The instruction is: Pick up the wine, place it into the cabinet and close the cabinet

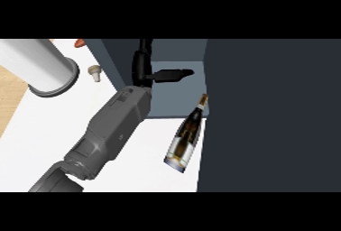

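The dark cabinet (273,117) is the biggest thing here; it fills the right side of the view from top to bottom, and a lighter grey-blue part of it shows at the top middle. Left of it lies the white surface (47,131), and at its far left edge a strip of light wood shows.

One grey forearm (110,131) comes in from the lower left corner and goes up toward the cabinet. At its end the black robot hand (148,72) is released: the fingers go straight up and the thumb points to the right, and it grasps nothing. I cannot tell which arm this is, and no second robot hand shows.

A big white cylinder (40,65) with a grey rim lies at the far left corner of the surface.

The wine (186,135) is tilted at the right edge of the surface, just beside the cabinet, with its neck pointing to the far side. It is apart from the robot hand.

A small beige thing (96,72) lies near the cylinder, and a small orange thing (80,43) is at the far edge.
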